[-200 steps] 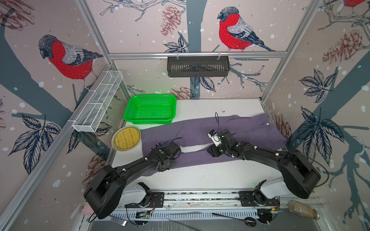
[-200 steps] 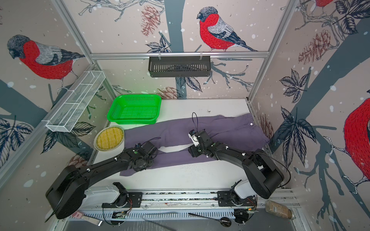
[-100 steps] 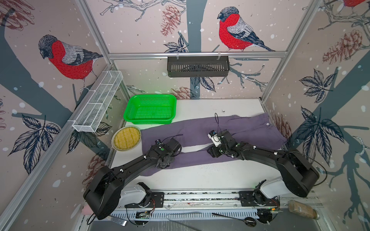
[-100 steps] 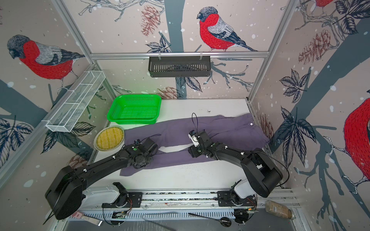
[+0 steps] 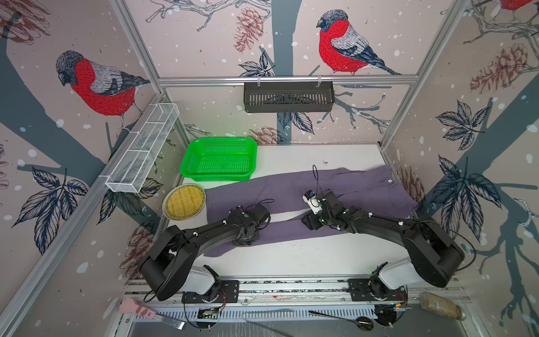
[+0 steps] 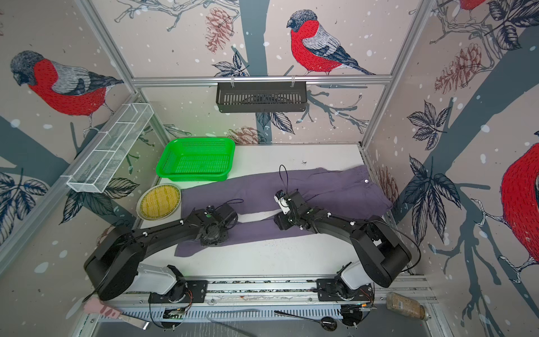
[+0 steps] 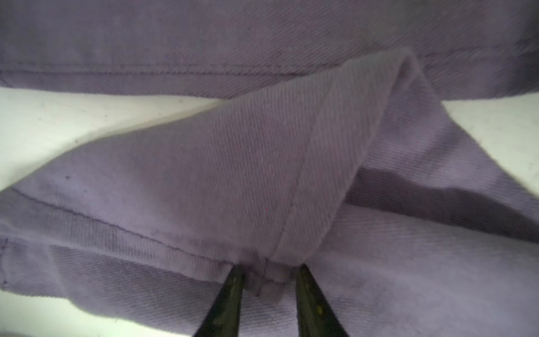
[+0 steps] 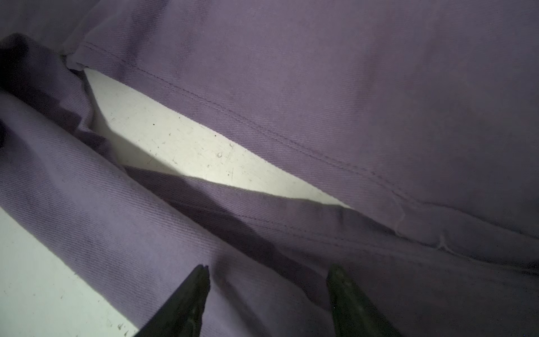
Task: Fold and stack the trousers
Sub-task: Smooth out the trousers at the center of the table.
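Cloth first: dusty purple-grey cotton trousers (image 5: 364, 186) lie flat across the white desk (image 5: 306, 256), waistband at its right edge and legs running toward its left edge. The left end effector (image 7: 267, 280) pinches a bunched seam of the near leg, raising a peak of cloth, probably to fold that leg onto the far one. The right end effector (image 8: 268, 280) hangs spread over the same leg near the crotch, gripping nothing.

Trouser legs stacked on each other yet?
No, bare white table shows between the two legs of the dusty purple-grey cotton trousers.
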Motion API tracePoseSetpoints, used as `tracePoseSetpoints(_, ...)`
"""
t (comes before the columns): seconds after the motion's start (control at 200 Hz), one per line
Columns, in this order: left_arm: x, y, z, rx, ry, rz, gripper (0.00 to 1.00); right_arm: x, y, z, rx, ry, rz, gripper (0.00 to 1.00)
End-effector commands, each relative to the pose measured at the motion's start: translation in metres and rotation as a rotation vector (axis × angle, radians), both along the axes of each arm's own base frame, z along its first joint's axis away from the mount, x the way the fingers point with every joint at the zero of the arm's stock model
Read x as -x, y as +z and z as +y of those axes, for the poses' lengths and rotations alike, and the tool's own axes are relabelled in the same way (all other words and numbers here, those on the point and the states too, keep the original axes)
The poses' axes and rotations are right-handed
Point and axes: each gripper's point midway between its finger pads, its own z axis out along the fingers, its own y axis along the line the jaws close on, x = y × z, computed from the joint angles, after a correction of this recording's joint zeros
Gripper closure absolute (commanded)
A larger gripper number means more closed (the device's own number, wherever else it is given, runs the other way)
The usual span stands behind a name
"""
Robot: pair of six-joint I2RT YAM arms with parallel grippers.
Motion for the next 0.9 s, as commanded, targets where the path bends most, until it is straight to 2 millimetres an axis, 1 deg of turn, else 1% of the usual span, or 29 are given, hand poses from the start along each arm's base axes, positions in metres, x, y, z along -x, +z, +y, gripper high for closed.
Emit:
tracePoseSetpoints(0.0,0.002,-0.002,0.010,-0.070,-0.030,0.015,0.72,-0.003,0.005,0.003,-0.021,-0.003,-0.009,0.33)
tracePoseSetpoints(0.06,0.004,-0.005,0.013,-0.089,-0.033,0.029,0.73,-0.003,0.005,0.003,-0.022,-0.004,-0.011,0.33)
tracePoseSetpoints(0.125,0.004,-0.005,0.015,-0.097,-0.036,0.031,0.80,-0.003,0.005,0.004,-0.022,-0.004,-0.010,0.33)
tracePoseSetpoints(0.205,0.001,0.000,0.016,-0.109,-0.035,0.016,0.88,-0.003,0.004,0.003,-0.020,-0.004,-0.008,0.33)
tracePoseSetpoints(0.4,-0.004,0.018,0.023,-0.158,-0.034,-0.008,1.00,-0.003,0.004,0.003,-0.021,-0.004,-0.010,0.33)
tracePoseSetpoints(0.515,-0.007,0.033,0.025,-0.169,-0.028,-0.029,1.00,-0.004,0.004,0.003,-0.020,-0.005,-0.008,0.33)
tracePoseSetpoints(0.645,-0.007,0.060,0.024,-0.150,-0.027,-0.060,1.00,-0.005,0.004,0.004,-0.021,-0.006,-0.007,0.33)
tracePoseSetpoints(0.73,-0.004,0.076,0.016,-0.086,-0.066,-0.064,1.00,-0.008,0.006,0.006,-0.026,-0.005,-0.006,0.33)
tracePoseSetpoints(0.755,-0.003,0.079,0.009,-0.050,-0.092,-0.058,1.00,-0.009,0.006,0.007,-0.029,-0.004,-0.004,0.33)
tracePoseSetpoints(0.82,-0.001,0.090,-0.016,0.078,-0.183,-0.042,1.00,-0.012,0.010,0.010,-0.042,0.002,-0.005,0.33)
tracePoseSetpoints(0.87,-0.001,0.102,-0.025,0.118,-0.232,-0.046,1.00,-0.014,0.014,0.014,-0.057,0.015,-0.009,0.33)
tracePoseSetpoints(0.895,0.001,0.107,-0.026,0.121,-0.264,-0.047,1.00,-0.015,0.017,0.016,-0.065,0.024,-0.012,0.33)
